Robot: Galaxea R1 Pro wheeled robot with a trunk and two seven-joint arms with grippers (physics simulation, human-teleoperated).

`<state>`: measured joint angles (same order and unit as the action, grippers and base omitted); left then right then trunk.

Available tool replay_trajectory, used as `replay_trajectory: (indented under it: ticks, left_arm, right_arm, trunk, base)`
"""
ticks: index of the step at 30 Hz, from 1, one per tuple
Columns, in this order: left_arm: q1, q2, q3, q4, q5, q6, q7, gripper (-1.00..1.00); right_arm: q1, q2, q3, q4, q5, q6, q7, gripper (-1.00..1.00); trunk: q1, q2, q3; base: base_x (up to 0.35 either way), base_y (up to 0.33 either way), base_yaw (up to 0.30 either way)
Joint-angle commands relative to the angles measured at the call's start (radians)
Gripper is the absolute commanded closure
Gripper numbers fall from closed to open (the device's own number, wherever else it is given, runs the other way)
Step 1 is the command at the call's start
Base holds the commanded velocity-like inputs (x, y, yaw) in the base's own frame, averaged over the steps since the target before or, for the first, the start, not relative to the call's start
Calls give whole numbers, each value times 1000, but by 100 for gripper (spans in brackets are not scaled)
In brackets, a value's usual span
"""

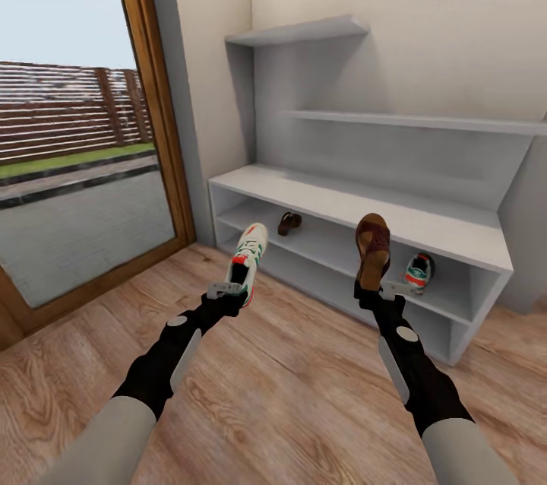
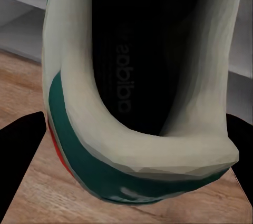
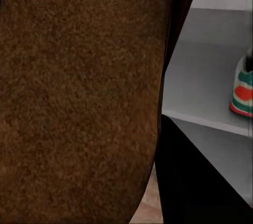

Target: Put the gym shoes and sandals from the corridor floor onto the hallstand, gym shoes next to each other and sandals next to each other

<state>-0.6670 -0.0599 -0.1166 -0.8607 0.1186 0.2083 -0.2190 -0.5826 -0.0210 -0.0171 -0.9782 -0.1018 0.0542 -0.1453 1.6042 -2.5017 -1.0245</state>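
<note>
My left gripper (image 1: pixel 232 289) is shut on a white gym shoe (image 1: pixel 250 251) with green stripes, held toe-up above the floor in front of the hallstand (image 1: pixel 425 223); its dark opening (image 2: pixel 142 55) faces the wrist camera. My right gripper (image 1: pixel 376 286) is shut on a brown sandal (image 1: pixel 373 248), also held upright; its tan insole (image 3: pixel 79 97) fills the wrist view. On the hallstand's upper open shelf, a second sandal (image 1: pixel 289 223) lies at the left and a second gym shoe (image 1: pixel 418 272) at the right, its heel (image 3: pixel 242 92) visible past the held sandal.
A wood-framed glass door (image 1: pixel 83 166) stands to the left of the hallstand. Two staggered wall shelves (image 1: pixel 300 31) hang above the bench top. Wood plank floor (image 1: pixel 304 394) spreads between me and the rack.
</note>
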Motion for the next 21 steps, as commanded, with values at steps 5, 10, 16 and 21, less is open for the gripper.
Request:
replay_trajectory:
  ticks: [5, 10, 16, 21]
  left_arm:
    - [0, 0, 0, -1, 10, 8, 0, 100]
    - [0, 0, 0, -1, 10, 8, 0, 100]
    - [0, 0, 0, -1, 10, 8, 0, 100]
    - [0, 0, 0, -1, 10, 8, 0, 100]
  right_arm:
    - [0, -1, 2, -2, -13, 4, -4, 100]
    - [0, -1, 2, -2, -13, 4, -4, 100]
    - [0, -1, 2, -2, -13, 4, -5, 100]
    - [0, -1, 2, -2, -13, 4, -5, 100]
  trunk:
    - [0, 0, 2]
    - [0, 0, 5]
    - [0, 0, 8]
    - [0, 0, 11]
  base:
    - [-3, 3, -243]
    - [0, 0, -243]
    - [1, 29, -243]
    - [14, 35, -243]
